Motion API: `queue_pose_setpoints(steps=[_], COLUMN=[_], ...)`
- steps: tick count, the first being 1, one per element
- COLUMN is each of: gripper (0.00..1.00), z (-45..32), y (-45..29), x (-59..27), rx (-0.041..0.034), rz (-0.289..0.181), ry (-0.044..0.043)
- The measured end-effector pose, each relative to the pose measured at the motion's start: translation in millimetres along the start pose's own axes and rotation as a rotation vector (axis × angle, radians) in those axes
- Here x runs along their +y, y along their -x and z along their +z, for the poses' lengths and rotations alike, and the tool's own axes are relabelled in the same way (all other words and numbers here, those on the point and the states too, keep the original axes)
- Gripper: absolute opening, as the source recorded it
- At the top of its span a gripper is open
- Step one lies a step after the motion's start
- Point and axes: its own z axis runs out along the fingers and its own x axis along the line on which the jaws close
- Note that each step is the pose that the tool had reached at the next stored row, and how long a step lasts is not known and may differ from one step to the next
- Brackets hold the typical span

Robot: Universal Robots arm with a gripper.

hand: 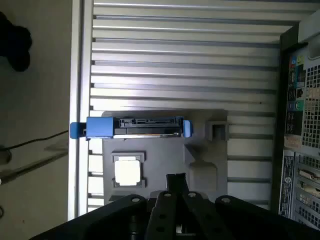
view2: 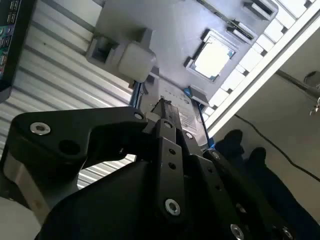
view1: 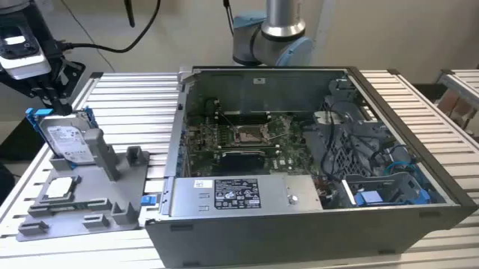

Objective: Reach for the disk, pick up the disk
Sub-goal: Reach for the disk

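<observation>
Workcell with an open desktop chassis and a parts holder. The flat rectangular silver-grey metal disk [view1: 69,140] with a white label and blue plastic side rails stands upright on its edge in a slot of the grey moulded plastic holder [view1: 112,190]. This holder lies on the ribbed aluminium table [view1: 134,101], towards the exterior view's left. The black gripper [view1: 58,106] hangs directly over the disk, with its tips at the disk's upper edge; contact cannot be judged from this view.

In the first wrist view, the disk [hand: 142,127] appears edge-on, with its connector side facing the camera and a blue rail at each end. The gripper [hand: 175,179] ends in a single narrow tip. Its fingers are pressed together and clasp nothing, and a strip of bare holder [hand: 200,165] separates the tip from the disk. In the second wrist view, the gripper [view2: 162,106] shows the same converged linkage.

A small square silver chip [view1: 61,188] sits in a recess of the holder, in front of the disk and apart from it. It appears in both wrist views [hand: 127,171] [view2: 214,57]. The grey metal computer case [view1: 299,224], with its side panel off and circuit board exposed, occupies the table towards the exterior view's right. The arm's grey and blue base joint [view1: 273,33] stands behind it.
</observation>
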Motion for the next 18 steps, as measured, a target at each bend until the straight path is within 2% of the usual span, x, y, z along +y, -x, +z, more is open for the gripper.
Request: queue_pose_setpoints(steps=[13,18], gripper=[0.0,0.0], z=[0.0,0.3], y=[0.0,-0.3], x=[0.9,9.8], rx=[0.0,0.0001], rz=[0.0,0.0], ry=[0.0,-0.0001])
